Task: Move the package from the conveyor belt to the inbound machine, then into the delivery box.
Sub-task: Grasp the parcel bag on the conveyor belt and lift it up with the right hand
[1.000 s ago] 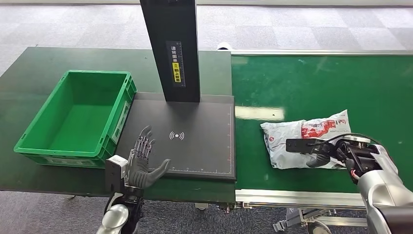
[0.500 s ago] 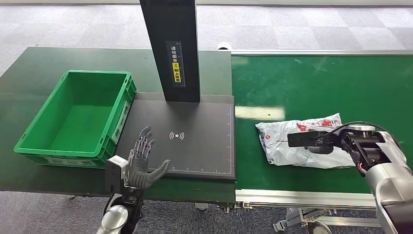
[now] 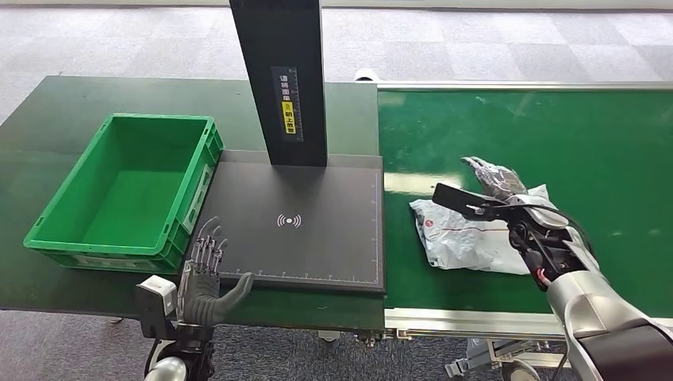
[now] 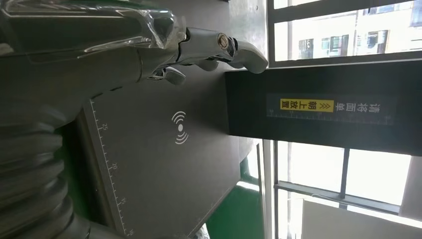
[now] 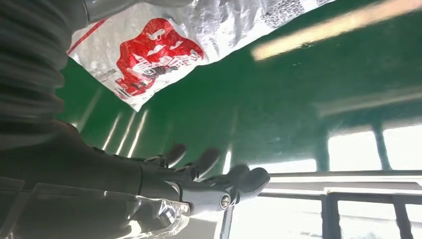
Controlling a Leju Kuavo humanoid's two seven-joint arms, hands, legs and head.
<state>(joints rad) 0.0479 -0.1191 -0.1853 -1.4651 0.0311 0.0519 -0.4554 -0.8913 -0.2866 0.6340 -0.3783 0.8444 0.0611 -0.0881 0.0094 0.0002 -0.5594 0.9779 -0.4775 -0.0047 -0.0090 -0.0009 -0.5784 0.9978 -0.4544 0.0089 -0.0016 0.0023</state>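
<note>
Right hand [image 3: 496, 181] now raised off the package [image 3: 468, 234], fingers spread, nothing held — package slid toward nine o'clock on conveyor belt [image 3: 555, 135], short of inbound machine [image 3: 317, 222]; left hand [image 3: 208, 278] spread, idle — regrasp likely needed.

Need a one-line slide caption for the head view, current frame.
Right hand open above the white package on the green conveyor belt; black inbound machine and empty green delivery box alongside.
</note>
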